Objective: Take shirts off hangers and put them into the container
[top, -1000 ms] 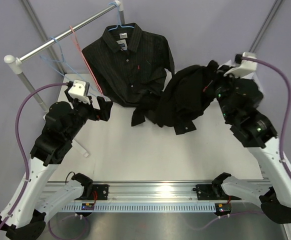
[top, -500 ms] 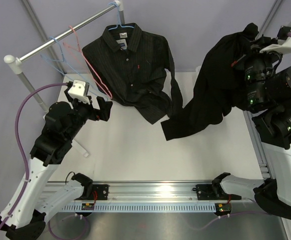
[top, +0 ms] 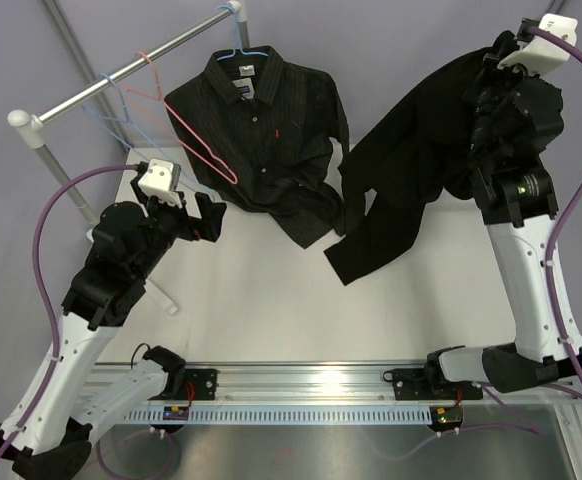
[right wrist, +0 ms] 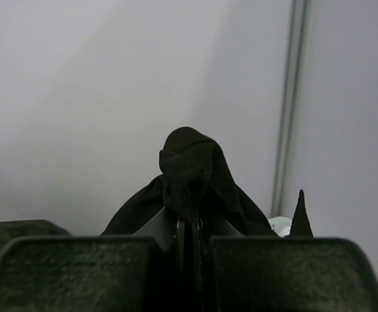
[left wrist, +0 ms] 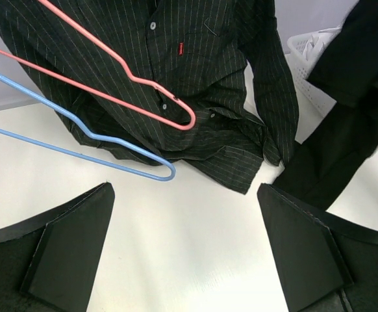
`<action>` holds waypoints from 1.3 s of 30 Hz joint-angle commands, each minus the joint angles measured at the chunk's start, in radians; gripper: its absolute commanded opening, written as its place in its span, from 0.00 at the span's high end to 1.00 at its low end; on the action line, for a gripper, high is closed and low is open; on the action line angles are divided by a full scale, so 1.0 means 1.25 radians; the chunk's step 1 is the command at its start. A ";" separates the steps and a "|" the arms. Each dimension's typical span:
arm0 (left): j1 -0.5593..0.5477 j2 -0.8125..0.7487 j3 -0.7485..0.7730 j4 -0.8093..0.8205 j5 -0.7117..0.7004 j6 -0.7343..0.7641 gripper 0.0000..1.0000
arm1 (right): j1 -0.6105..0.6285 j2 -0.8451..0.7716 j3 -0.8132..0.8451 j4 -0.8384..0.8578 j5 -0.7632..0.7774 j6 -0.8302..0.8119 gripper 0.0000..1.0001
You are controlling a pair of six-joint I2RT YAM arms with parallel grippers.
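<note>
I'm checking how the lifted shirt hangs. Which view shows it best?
Top external: the plain black shirt hangs full-length from the right pincer. Left wrist shows only its lower part at the right edge. Right wrist shows just the fold pinched in the pincer.

No legible text, small red tab (left wrist: 180, 49) on pocket of pinstriped black shirt (left wrist: 228, 110) too tiny to read, white collar label (top: 245, 68) blurred

A thick silver rail (top: 71, 100) slants across the far left above a white surface (top: 271, 320), with a plain pale grey wall (top: 421, 40) behind.
</note>
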 commanded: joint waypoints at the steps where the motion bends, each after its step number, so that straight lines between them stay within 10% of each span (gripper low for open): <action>1: 0.002 0.004 -0.008 0.049 0.012 0.004 0.01 | -0.096 0.027 -0.045 0.126 -0.047 0.051 1.00; 17: 0.002 0.020 -0.012 0.049 0.017 0.000 0.01 | -0.379 0.357 -0.085 0.330 -0.247 0.158 1.00; 39: 0.002 0.013 -0.013 0.048 0.011 -0.001 0.01 | -0.469 0.729 0.078 -0.271 -0.336 0.440 1.00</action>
